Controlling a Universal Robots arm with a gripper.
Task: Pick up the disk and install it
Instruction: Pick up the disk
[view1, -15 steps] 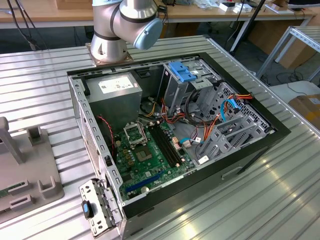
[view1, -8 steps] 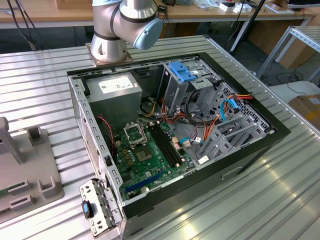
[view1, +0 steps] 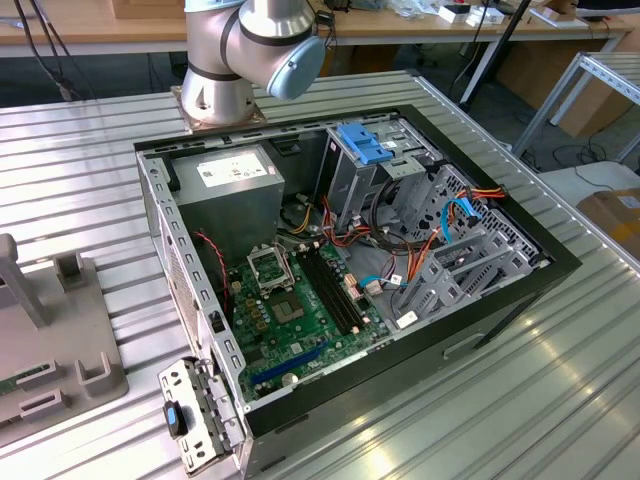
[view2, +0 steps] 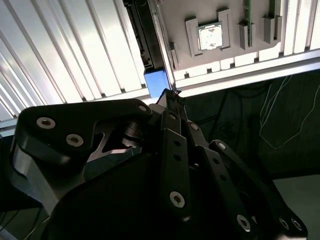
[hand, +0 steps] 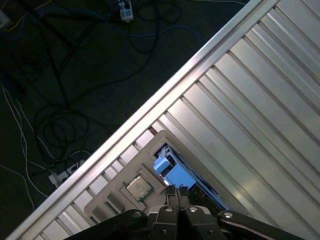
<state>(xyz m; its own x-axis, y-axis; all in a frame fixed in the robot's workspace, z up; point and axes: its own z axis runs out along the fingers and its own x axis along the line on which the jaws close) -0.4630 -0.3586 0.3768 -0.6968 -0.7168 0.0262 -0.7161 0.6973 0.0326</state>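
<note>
The disk (view2: 156, 82) stands on edge along the rim of a grey fixture tray (view2: 180, 20), seen as a dark strip with a bright blue carrier end. That blue end (hand: 176, 176) also appears in the first wrist view. My gripper (view2: 173, 96) hangs above the tray with its black fingers drawn together, and its tip (hand: 172, 190) is right at the blue end. I cannot tell whether it touches the disk. In the exterior view the open computer case (view1: 560, 262) lies on the ribbed metal table, with an upright grey drive bay (view1: 350, 185) inside.
A processor chip (view2: 209, 36) sits in a pocket of the fixture tray (view1: 60, 350). The arm's base (view1: 225, 70) stands behind the case. The table edge (hand: 165, 95) runs close by, with dark floor and loose cables (hand: 65, 125) beyond it. A loose metal bracket (view1: 195, 415) lies by the case's front corner.
</note>
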